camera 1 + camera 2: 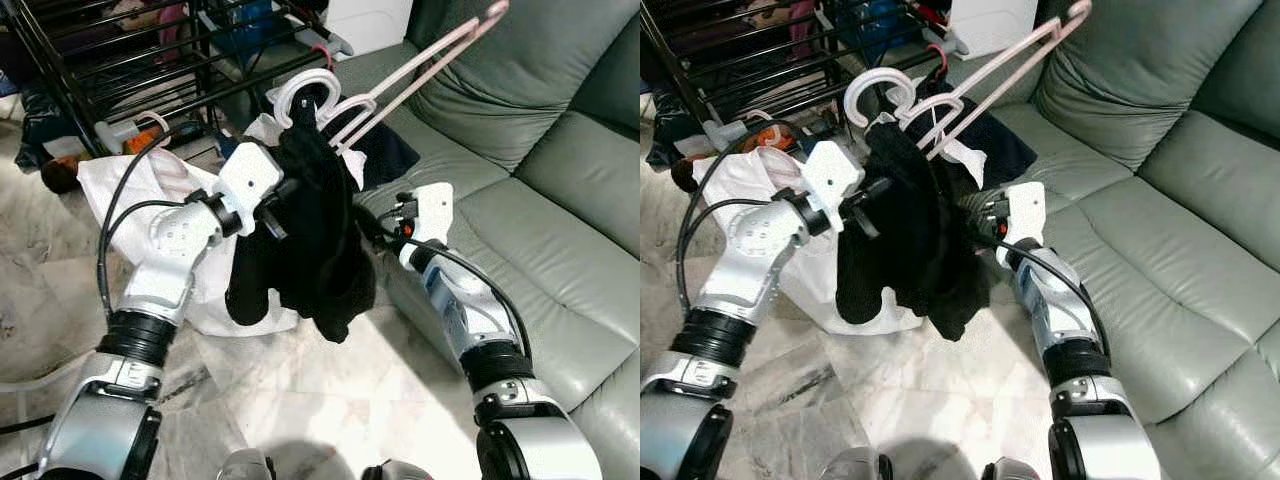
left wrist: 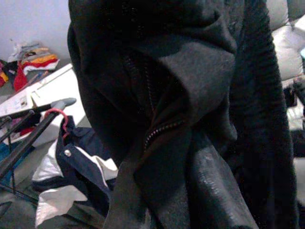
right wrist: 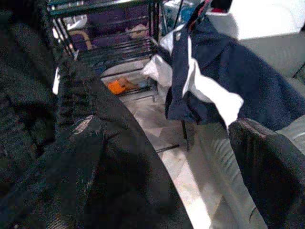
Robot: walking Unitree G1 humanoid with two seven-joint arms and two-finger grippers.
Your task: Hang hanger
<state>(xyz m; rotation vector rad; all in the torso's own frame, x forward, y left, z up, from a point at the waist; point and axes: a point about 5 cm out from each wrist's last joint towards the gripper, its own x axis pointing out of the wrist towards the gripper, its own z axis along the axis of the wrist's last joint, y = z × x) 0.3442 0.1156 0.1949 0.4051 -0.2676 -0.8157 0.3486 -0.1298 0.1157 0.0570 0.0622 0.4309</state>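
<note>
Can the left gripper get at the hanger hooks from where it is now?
Probably not directly. The left gripper is buried in the black garment, which drapes between it and the pink hanger hooks above. It would likely need to rise clear of the cloth first.

I count two pale pink hangers (image 1: 400, 85), one black garment (image 1: 315, 240) and one navy-and-white jacket (image 3: 209, 71). I also see one black drying rack (image 1: 110, 60) and one grey sofa (image 1: 560, 180).

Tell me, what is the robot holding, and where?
A black garment draped on pink hangers, bunched in the left gripper; the exact grip spot is hidden by cloth.
</note>
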